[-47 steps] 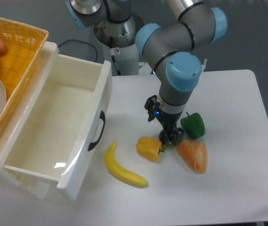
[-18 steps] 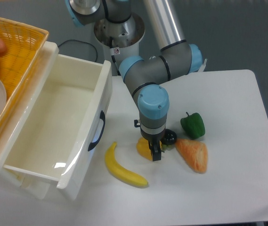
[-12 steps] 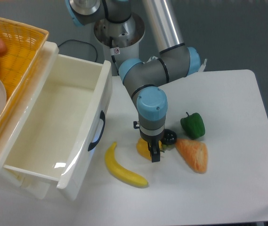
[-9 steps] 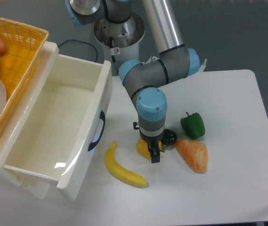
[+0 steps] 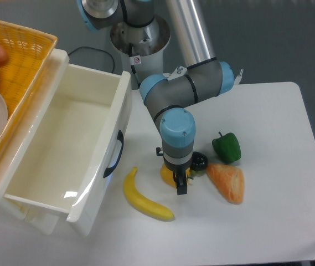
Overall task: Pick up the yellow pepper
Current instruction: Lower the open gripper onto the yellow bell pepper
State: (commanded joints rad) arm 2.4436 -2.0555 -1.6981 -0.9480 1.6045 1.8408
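Now my gripper [image 5: 180, 184] has dropped over the yellow pepper [image 5: 168, 173], no longer beside it; finger spread hidden, so grasp unconfirmed, lift pending.

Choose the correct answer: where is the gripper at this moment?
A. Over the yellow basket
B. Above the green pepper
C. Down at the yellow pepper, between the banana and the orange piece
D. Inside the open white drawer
C: the gripper is low at the yellow pepper, with the banana on one side and the orange piece on the other.
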